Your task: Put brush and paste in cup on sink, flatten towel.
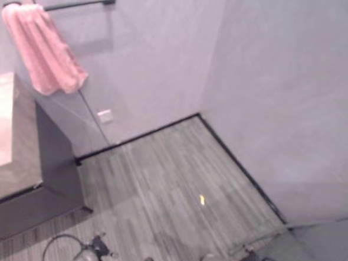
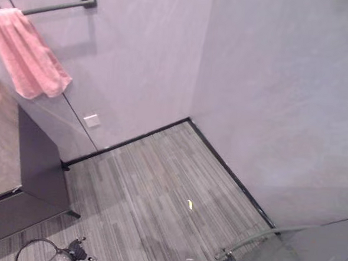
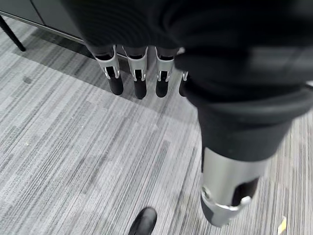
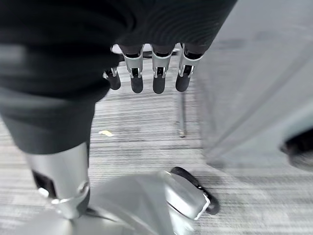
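Floor: your nearest thing is the grey striped floor [image 1: 158, 189], running from under the camera to the corner of two pale walls [image 2: 166, 59].
Yellow scrap: you have a small yellow scrap [image 1: 201, 199] lying on the floor, well apart from the cabinet; it shows too in the right wrist view [image 4: 105, 132].
Left hand: your left hand [image 3: 137, 73] hangs over the floor with its fingers [image 3: 116, 84] straight and relaxed, holding nothing.
Right hand: your right hand [image 4: 151, 68] hangs the same way, fingers [image 4: 159, 84] straight, thumb [image 4: 63, 181] apart, nothing in it.
Towel: you can see the pink towel [image 1: 43, 48] draped over the dark towel bar [image 1: 75, 4] on the wall, bunched and hanging askew, its lower end beside the surface.
Surface: your brown surface [image 1: 6, 126] sits on a dark cabinet [image 1: 57, 159] at the left edge, against the wall below the towel.
Wall plate: you have a small pale plate [image 1: 104, 115] low on the wall, just beside the cabinet.
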`<state>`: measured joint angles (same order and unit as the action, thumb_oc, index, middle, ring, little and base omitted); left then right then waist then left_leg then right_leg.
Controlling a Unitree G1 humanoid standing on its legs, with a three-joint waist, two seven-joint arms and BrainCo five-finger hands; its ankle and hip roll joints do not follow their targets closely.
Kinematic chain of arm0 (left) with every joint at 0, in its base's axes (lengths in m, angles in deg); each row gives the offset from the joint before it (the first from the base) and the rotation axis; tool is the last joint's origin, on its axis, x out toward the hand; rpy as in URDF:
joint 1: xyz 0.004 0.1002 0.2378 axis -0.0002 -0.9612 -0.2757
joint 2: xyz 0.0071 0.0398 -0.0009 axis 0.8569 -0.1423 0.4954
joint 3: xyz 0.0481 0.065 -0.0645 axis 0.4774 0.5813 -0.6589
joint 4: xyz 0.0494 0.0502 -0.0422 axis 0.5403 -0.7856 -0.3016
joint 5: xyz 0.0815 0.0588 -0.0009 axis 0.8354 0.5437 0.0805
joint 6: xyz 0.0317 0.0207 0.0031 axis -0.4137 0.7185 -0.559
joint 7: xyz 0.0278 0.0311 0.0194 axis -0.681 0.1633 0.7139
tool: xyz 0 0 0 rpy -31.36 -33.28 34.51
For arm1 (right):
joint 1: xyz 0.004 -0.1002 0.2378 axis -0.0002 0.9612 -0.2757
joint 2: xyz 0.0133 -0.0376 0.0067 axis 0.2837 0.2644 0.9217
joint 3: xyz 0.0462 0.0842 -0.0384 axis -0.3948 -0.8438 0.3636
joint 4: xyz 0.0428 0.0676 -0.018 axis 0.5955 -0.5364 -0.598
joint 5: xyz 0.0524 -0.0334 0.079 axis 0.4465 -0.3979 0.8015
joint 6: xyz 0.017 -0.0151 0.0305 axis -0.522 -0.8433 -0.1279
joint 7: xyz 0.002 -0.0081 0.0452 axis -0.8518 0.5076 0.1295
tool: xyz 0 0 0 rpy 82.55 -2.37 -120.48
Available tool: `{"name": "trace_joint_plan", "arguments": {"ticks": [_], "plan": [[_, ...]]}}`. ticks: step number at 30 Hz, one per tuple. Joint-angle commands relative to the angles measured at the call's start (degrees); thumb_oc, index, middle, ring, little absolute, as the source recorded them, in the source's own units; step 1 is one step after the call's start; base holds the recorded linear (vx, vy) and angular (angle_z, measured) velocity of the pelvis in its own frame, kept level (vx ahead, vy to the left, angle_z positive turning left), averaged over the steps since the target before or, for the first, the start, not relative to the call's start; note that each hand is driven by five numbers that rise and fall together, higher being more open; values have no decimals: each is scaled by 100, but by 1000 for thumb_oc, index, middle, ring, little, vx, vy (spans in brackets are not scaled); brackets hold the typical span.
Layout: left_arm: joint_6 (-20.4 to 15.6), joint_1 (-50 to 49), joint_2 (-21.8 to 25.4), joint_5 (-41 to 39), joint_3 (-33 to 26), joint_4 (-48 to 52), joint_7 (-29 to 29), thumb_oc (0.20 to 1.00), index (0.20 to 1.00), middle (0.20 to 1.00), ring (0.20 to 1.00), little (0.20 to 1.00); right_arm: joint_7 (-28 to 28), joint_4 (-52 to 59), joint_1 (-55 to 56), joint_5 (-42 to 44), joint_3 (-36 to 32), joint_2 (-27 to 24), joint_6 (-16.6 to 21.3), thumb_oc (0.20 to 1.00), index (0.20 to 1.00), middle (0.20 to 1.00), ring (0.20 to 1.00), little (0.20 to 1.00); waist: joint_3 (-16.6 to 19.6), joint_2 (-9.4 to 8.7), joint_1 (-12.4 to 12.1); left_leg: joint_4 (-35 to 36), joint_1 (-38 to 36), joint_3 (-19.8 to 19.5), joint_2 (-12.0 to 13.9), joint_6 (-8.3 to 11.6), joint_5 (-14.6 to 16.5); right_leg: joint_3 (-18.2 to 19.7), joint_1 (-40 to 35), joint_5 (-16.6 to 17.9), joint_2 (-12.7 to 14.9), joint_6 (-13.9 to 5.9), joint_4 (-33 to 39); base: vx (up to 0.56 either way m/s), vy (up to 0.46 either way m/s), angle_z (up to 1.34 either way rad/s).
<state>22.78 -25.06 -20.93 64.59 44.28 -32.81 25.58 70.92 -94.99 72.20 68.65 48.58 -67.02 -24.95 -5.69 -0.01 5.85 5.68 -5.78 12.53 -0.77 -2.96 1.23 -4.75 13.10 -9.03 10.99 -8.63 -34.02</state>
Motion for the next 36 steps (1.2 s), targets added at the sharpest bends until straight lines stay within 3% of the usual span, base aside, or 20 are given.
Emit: {"name": "trace_joint_plan", "arguments": {"ticks": [1, 2, 3, 5, 12, 23, 36], "plan": [[-69, 84, 25, 123, 5, -232, 16, 1000, 1000, 1000, 1000, 1000, 6, 63, 90, 214, 233, 91, 128, 1000, 1000, 1000, 1000, 1000, 31, -48, 45, -68, 243, -50, -361, -99, 268, 499, -321, 216, -1159, 434, 1523, 29, -46, 54], [-69, 84, 25, 123, 5, -232, 16, 1000, 1000, 1000, 1000, 1000, 6, 63, 90, 214, 233, 91, 128, 1000, 1000, 1000, 1000, 1000, 30, -46, 45, -68, 242, -50, -359, -99, 268, 499, -325, 219, -1160, 434, 1529, 4, -93, 55], [-85, 143, 26, 130, 55, -219, 42, 1000, 1000, 1000, 1000, 1000, 8, 62, 80, 175, 311, 104, 122, 1000, 1000, 1000, 1000, 1000, -31, -35, 89, -68, 233, -262, -356, -89, 185, 996, -192, 412, -1309, 398, 1787, -3, -66, 33], [-74, 161, 33, 112, 66, -225, 66, 1000, 1000, 1000, 1000, 1000, 14, 40, 120, 134, 329, 129, 110, 1000, 1000, 1000, 1000, 1000, -2, -111, 60, -69, 178, -328, -337, -74, 216, 1002, -394, 379, -1307, 375, 2088, 84, -167, 45], [-90, 113, -37, -100, -37, -195, 103, 1000, 1000, 1000, 1000, 1000, 25, -218, 122, 42, 310, 76, 69, 1000, 1000, 1000, 1000, 1000, 257, -235, -109, -68, 200, -464, -208, 73, 222, 705, -902, 347, -1327, 499, 2777, 96, -192, 26], [-97, 149, -41, -202, -63, -281, 70, 1000, 1000, 1000, 1000, 1000, 16, -287, 64, 267, 137, -92, 138, 1000, 1000, 1000, 1000, 1000, 345, -428, -88, -68, 227, -723, -7, 349, 83, 69, -1302, 361, -1323, 677, 3272, 45, -170, 26], [-136, 68, -123, -102, 53, -232, 19, 1000, 1000, 1000, 1000, 1000, 37, -370, -16, 349, -22, -106, 108, 1000, 1000, 1000, 1000, 1000, 282, -85, -98, -455, 286, -645, -291, -21, 490, 404, -1085, 262, -1128, 469, 2654, 39, 152, -6]]}}
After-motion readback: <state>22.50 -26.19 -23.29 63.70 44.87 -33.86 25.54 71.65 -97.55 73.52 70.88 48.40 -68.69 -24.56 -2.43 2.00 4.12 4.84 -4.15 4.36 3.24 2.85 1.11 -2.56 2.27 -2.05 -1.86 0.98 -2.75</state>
